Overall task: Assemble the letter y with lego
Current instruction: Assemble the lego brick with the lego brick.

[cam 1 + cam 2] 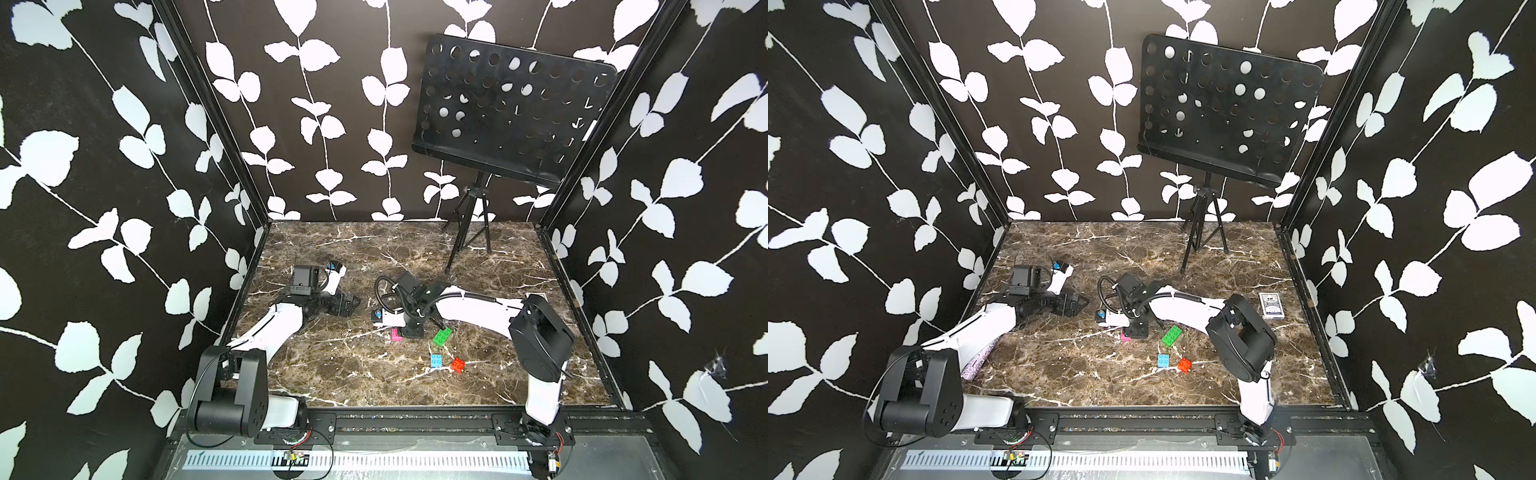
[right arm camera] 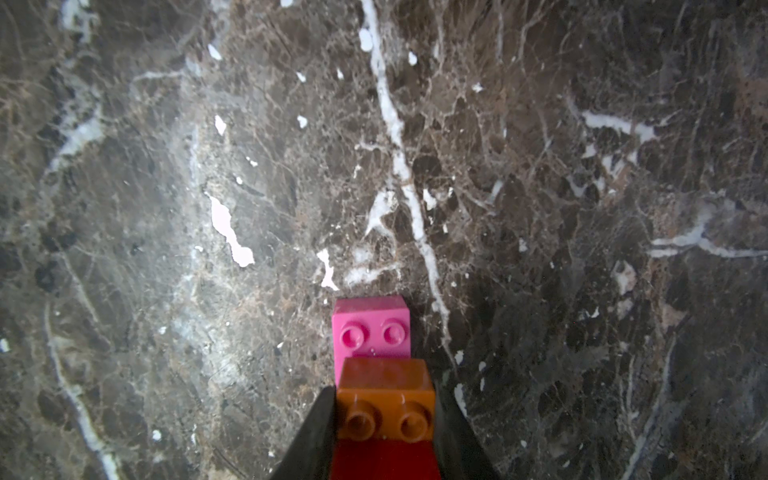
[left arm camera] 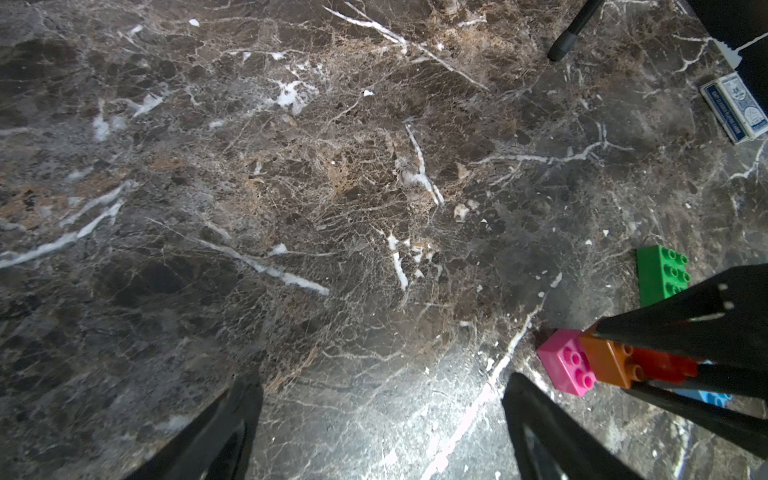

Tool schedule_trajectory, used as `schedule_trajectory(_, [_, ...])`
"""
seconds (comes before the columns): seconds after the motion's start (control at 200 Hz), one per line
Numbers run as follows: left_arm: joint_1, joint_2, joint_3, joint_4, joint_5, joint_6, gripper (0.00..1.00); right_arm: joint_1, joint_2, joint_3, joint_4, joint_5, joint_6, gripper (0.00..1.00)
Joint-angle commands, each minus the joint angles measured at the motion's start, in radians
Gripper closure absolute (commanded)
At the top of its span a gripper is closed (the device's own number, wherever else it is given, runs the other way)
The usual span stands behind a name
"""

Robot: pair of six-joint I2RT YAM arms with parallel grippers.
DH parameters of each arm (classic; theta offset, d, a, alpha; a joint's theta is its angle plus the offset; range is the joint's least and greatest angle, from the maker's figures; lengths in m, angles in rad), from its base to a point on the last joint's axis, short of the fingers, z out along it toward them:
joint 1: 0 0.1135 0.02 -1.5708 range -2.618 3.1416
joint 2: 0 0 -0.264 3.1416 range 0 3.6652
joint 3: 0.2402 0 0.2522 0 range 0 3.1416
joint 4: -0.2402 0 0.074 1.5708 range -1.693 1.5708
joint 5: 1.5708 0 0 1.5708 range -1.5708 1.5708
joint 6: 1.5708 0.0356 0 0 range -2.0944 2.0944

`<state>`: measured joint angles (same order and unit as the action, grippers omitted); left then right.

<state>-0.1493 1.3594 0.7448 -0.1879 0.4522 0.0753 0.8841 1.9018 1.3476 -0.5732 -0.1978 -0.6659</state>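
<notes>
Right pincer (image 2: 384,419) clamped on the pink-orange-red tail (image 2: 384,374), near the middle of the table (image 1: 357,386). Green brick (image 1: 442,336) lies just beside it toward the right edge, long axis angled toward the far right corner. Left pincer (image 3: 374,432), jaws apart, is farther off.

Left arm sits folded low at the left, its left gripper (image 3: 382,432) pointing right with jaws spread wide, holding nothing. Right arm reaches leftward to the centre, right gripper (image 2: 384,395) angled down, jaws pinched on the lego (image 3: 611,361).
</notes>
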Motion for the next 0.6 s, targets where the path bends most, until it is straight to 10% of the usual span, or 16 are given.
schedule_trajectory(0.0, [-0.001,-0.016,-0.008,-0.001,0.002,0.014,0.08,0.013,0.039,-0.002,-0.058,0.007,-0.037,0.78])
schedule_trajectory(0.595, [-0.001,-0.014,-0.009,0.001,0.002,0.014,0.08,0.025,0.161,0.097,-0.256,0.072,-0.098,0.80])
